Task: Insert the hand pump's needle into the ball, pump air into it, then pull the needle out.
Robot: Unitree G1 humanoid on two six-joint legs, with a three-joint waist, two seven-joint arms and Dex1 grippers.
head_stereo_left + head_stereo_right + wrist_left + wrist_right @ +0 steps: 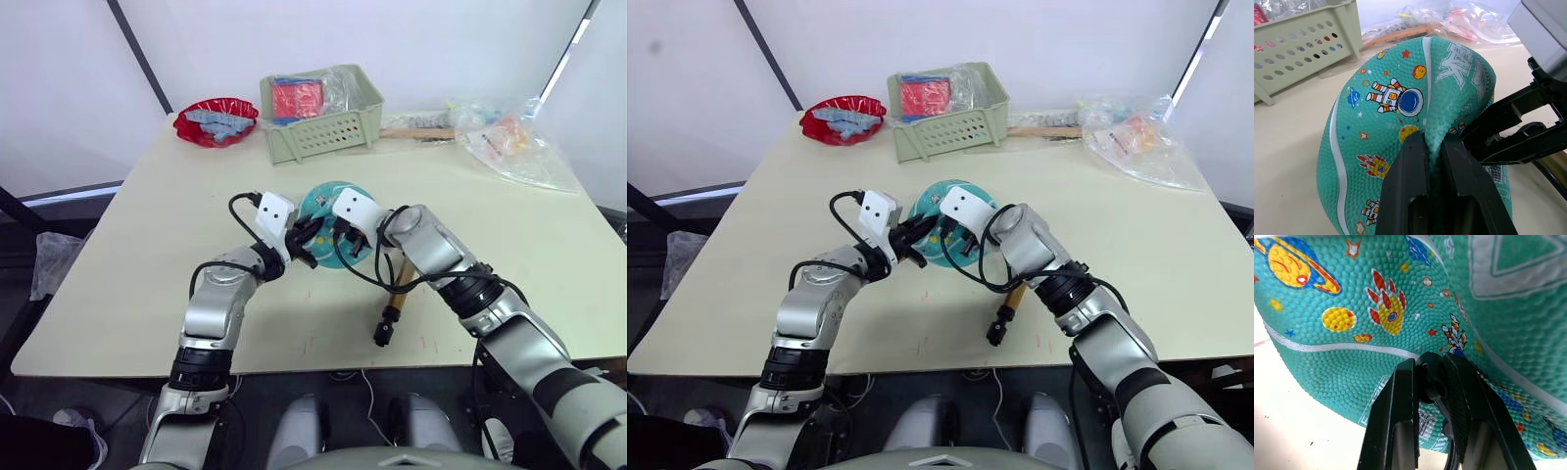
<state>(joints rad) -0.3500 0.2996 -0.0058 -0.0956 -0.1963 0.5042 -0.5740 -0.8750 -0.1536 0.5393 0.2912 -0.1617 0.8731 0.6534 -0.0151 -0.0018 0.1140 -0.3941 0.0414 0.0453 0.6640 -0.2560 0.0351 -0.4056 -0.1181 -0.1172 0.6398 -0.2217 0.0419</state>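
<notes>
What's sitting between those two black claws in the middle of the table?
The ball, soft and dented: the left gripper pinches a fold of it, the right gripper presses against it. Both wrist views show this.

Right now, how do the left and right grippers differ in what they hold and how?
The left gripper pinches a fold of the ball itself; the right gripper is shut on a black fitting, apparently the hose end, pressed against the ball. The left gripper comes at the ball from the robot's left, the right gripper from its right. Both are shut and meet at the ball, which looks soft and underinflated.
</notes>
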